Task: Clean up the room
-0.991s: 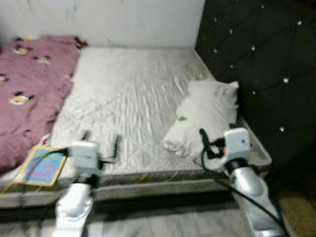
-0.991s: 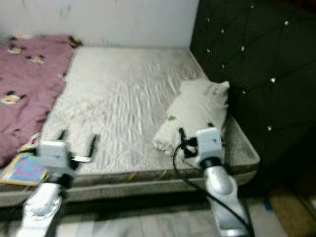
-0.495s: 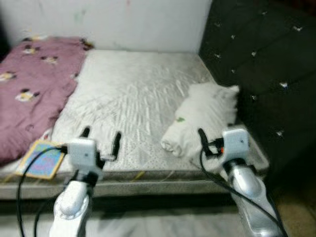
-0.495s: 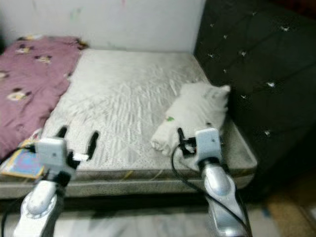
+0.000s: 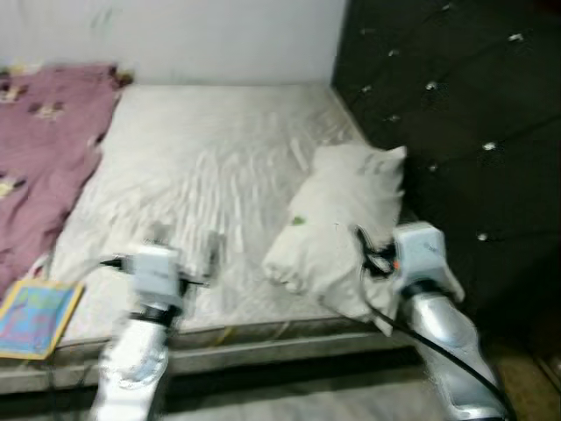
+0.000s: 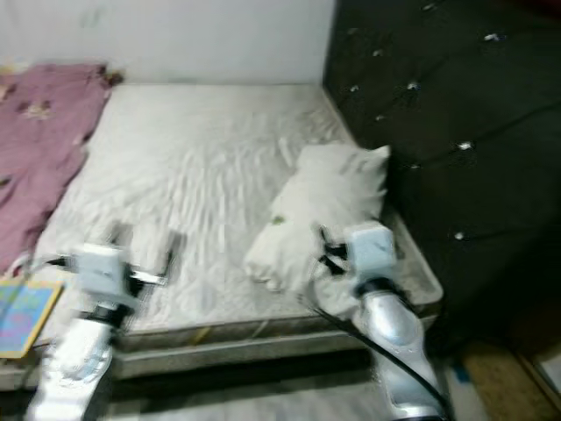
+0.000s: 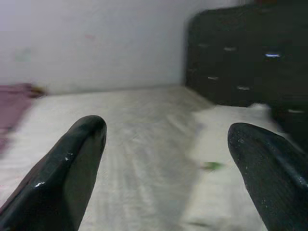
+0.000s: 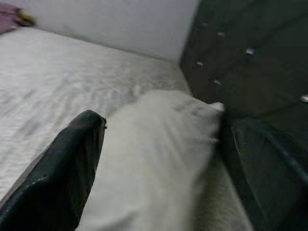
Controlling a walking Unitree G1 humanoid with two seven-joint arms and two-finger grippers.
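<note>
Your right gripper [image 8: 159,159] has its jaws wide in front of the pillow [image 5: 337,219] on the bed [image 5: 210,158]; your left gripper [image 7: 166,159] hovers with jaws wide.

Bare mattress [image 5: 202,167] left of pillow [image 5: 342,219], headboard [image 5: 456,132] right.

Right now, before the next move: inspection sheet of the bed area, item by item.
Surface: mattress with a wrinkled pale sheet, pushed against the wall.
Job's things: white pillow lying on the mattress beside the headboard; purple blanket bunched on the robot's left side.
Clutter: colourful book at the near left edge of the mattress.
Grippers: left gripper open above the sheet, holding nothing; right gripper open, fingers hovering by the pillow's near end.
Cables: black cable looping along the right arm.
Surroundings: dark tufted headboard on the right; white wall behind.
</note>
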